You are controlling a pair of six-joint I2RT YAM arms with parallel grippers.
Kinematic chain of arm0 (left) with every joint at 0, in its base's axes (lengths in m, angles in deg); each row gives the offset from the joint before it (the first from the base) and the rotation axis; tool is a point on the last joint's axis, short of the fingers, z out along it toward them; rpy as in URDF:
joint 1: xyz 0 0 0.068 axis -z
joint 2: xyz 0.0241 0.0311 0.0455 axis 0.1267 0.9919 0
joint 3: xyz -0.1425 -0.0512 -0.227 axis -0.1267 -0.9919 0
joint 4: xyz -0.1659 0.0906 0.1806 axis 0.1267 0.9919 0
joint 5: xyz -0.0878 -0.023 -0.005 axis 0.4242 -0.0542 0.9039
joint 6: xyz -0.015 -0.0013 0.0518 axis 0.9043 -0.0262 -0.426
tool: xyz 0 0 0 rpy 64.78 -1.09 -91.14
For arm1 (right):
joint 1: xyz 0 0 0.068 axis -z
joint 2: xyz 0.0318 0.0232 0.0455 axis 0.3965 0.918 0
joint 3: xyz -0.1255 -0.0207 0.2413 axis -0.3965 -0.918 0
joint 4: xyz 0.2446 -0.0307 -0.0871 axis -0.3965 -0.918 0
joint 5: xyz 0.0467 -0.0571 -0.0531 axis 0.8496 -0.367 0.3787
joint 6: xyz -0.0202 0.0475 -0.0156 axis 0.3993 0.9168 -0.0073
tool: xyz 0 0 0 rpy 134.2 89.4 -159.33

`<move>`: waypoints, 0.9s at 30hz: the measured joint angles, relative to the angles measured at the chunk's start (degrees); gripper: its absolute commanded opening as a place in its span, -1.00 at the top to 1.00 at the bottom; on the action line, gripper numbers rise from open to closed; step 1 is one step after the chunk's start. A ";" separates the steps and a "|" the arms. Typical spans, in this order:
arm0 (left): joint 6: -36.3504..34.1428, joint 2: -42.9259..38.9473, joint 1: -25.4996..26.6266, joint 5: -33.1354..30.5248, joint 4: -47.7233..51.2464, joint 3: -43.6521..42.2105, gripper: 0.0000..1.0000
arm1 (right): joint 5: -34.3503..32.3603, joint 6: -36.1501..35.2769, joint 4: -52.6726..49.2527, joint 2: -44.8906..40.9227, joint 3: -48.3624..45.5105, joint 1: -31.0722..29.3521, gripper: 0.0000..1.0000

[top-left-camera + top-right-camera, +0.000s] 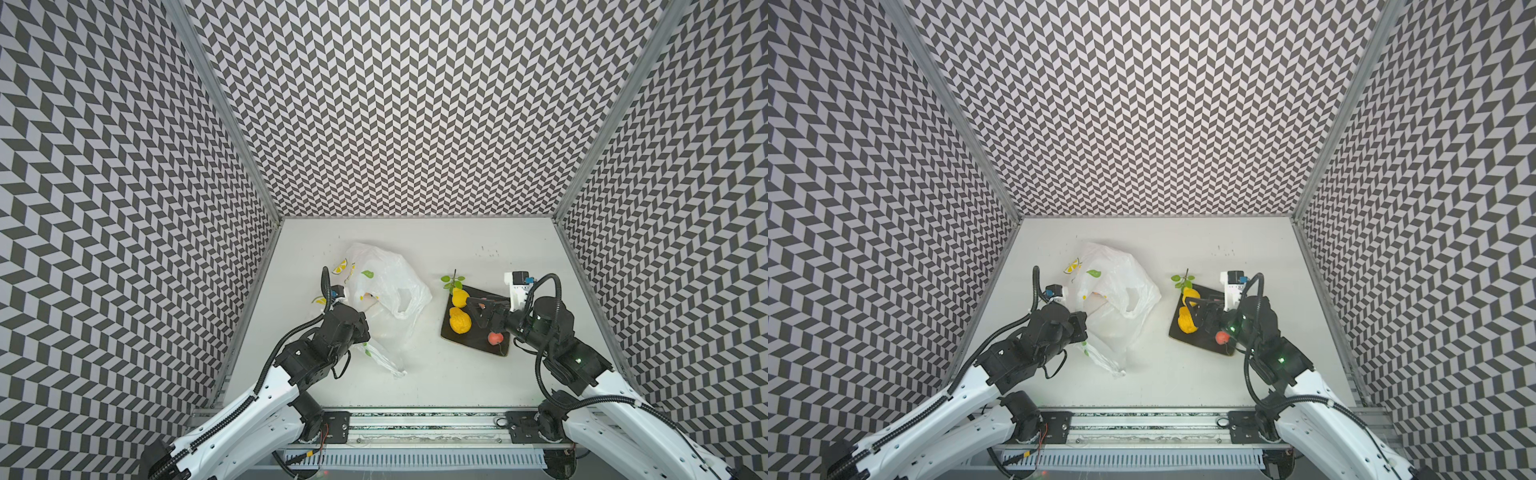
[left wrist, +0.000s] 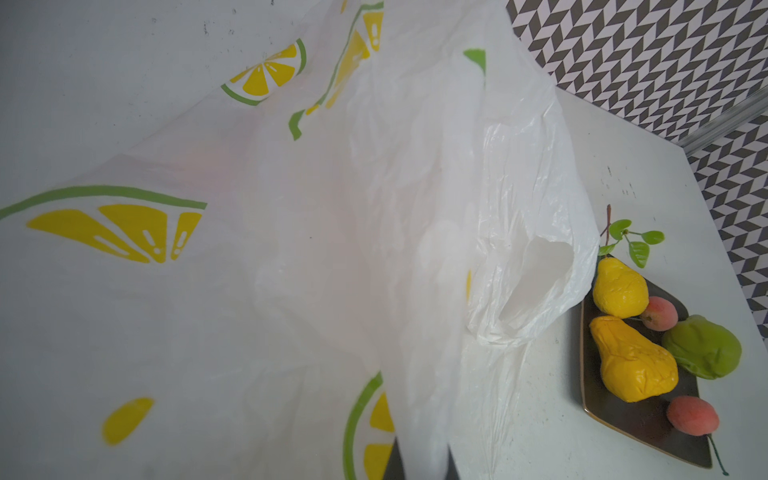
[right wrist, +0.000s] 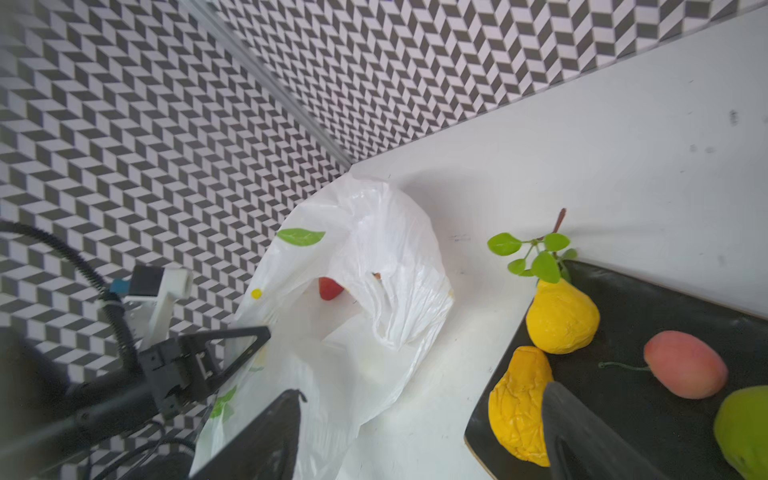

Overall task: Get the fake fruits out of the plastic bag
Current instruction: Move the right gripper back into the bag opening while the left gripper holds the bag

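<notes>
The plastic bag (image 1: 386, 282) lies crumpled at the left, white with printed lemon slices. My left gripper (image 1: 362, 312) is shut on its film; in the left wrist view the film runs between the fingertips (image 2: 392, 463). A red fake fruit (image 3: 330, 288) shows inside the bag's mouth. On the dark plate (image 1: 469, 345) lie two yellow fruits (image 1: 460, 320) (image 1: 460, 297), a peach (image 1: 495, 338), a second peach (image 3: 685, 363) and a green fruit (image 2: 702, 347). My right gripper (image 1: 473, 307) hangs open over the plate, holding nothing.
A green leafy sprig (image 1: 452, 281) juts off the plate's far corner. Patterned walls close in the white table (image 1: 436, 382) on the left, right and back. A metal rail (image 1: 424, 419) runs along the front edge.
</notes>
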 measured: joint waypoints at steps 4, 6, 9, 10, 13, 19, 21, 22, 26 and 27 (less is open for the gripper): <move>0.00 0.04 0.00 0.44 -0.57 0.00 1.00 | 6.82 -0.46 1.20 2.34 -0.04 -1.77 -0.45; 0.00 0.26 0.00 0.68 -0.66 0.00 1.00 | 7.34 -0.35 3.13 4.13 -0.04 -6.01 -0.41; 0.04 1.03 0.00 0.96 -0.66 0.00 1.00 | 6.60 0.00 7.61 9.27 0.33 -14.29 -0.30; 0.09 1.16 0.00 1.01 -0.66 0.00 1.00 | 6.19 0.09 9.16 12.07 0.90 -16.57 -0.26; 0.26 1.20 0.00 1.22 -0.68 0.00 1.00 | 4.94 0.20 12.44 21.14 4.04 -21.07 -0.10; 0.46 1.01 -0.11 1.46 -0.66 0.00 1.00 | 0.96 1.25 20.26 40.68 13.92 -25.18 0.06; 0.72 0.59 -0.11 1.55 -0.66 0.00 1.00 | -0.13 1.70 22.67 46.05 16.59 -25.73 0.09; 0.90 0.31 -0.11 1.60 -0.66 -0.02 1.00 | -0.79 1.97 23.98 49.05 18.14 -25.92 0.10; 1.42 -0.92 -0.11 1.60 -0.66 -0.02 1.00 | -2.19 3.48 28.24 59.34 23.78 -26.29 0.13; 1.51 -1.14 -0.11 1.60 -0.66 -0.02 1.00 | -2.45 3.93 29.16 61.75 25.16 -26.36 0.13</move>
